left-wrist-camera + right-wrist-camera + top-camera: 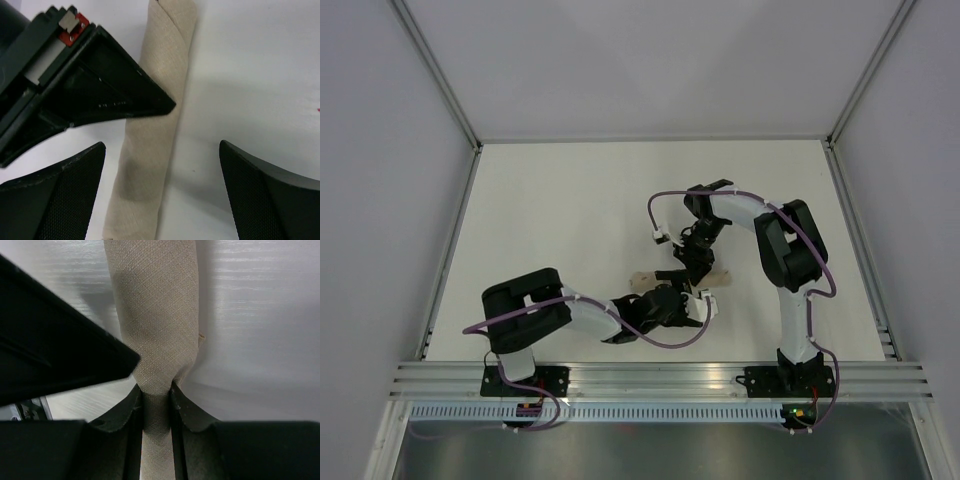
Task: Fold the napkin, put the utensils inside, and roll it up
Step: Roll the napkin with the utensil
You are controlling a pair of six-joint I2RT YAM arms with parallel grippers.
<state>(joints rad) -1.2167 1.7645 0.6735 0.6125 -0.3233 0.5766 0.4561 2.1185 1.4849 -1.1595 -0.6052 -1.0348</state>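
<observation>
The napkin is rolled into a slim beige tube on the white tabletop, running from top centre to the bottom edge of the left wrist frame. The right gripper is clamped on the roll, the cloth bunched narrow between its fingers. The left gripper is spread wide, straddling the tube at the lower frame. Its fingers seem clear of the cloth, though the close view leaves that unsure.

light: bright, even | shadows: soft grey on table | focus: napkin weave sharp, near edges blurred
</observation>
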